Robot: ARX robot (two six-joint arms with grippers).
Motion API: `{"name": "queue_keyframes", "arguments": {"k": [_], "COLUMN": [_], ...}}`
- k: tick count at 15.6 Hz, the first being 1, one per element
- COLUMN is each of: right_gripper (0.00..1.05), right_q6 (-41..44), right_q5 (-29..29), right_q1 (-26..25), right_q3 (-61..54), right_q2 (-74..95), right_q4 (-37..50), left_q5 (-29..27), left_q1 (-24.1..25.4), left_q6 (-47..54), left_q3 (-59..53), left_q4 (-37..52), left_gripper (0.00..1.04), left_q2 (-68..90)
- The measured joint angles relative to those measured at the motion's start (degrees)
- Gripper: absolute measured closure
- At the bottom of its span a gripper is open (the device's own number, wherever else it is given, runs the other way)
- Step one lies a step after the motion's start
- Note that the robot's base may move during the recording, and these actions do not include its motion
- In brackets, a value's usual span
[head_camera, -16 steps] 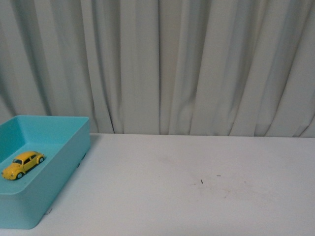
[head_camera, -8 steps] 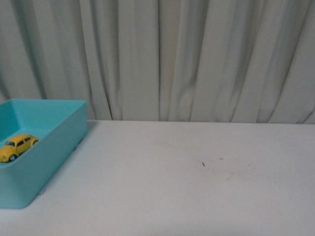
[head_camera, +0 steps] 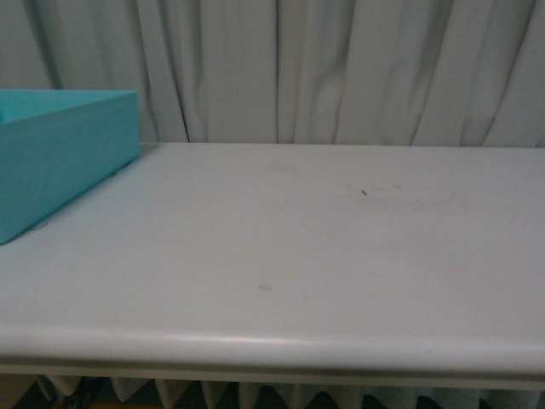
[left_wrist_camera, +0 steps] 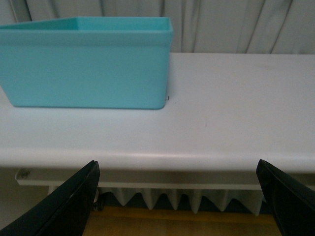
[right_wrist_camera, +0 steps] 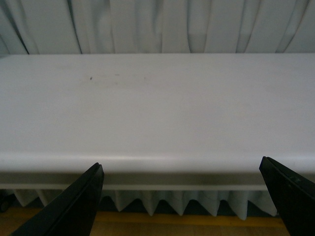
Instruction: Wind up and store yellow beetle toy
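Observation:
The yellow beetle toy is hidden from every view now. A turquoise bin [head_camera: 60,153] stands at the table's far left, and its outer walls and a strip of its inner wall show, also in the left wrist view as the turquoise bin [left_wrist_camera: 88,69]. My left gripper [left_wrist_camera: 179,196] hangs open below and in front of the table's front edge, nothing between its black fingers [left_wrist_camera: 64,206]. My right gripper [right_wrist_camera: 182,196] is likewise open and empty, low before the table edge, further right. Neither arm appears in the front view.
The white table [head_camera: 281,256] has a rounded front edge [head_camera: 272,354]. Pale curtains [head_camera: 341,68] hang behind it. A small dark speck [head_camera: 364,192] lies on the tabletop right of centre. A pleated skirt and wooden floor [left_wrist_camera: 172,223] show under the table.
The front camera has dropped lower. Most of the bin's inside and the yellow toy that lay in it have gone out of sight, and the table's front edge has come into view.

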State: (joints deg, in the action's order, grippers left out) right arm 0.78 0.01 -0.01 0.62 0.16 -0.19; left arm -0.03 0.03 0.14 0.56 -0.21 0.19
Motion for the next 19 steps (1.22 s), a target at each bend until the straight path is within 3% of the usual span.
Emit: {"name": "queue_keyframes", "arguments": {"k": [19], "right_gripper": [0.07], "right_q6": [-0.17], "right_q5": [0.02], "right_q1": [0.0], "right_q3": [0.0], "right_q2": [0.0], "right_q4": [-0.09], "left_q5": [0.0], "left_q1": [0.0], "left_q6": [0.02], "left_q3": [0.0], "left_q4": [-0.07], "left_gripper": [0.07], "left_q2": [-0.02]}}
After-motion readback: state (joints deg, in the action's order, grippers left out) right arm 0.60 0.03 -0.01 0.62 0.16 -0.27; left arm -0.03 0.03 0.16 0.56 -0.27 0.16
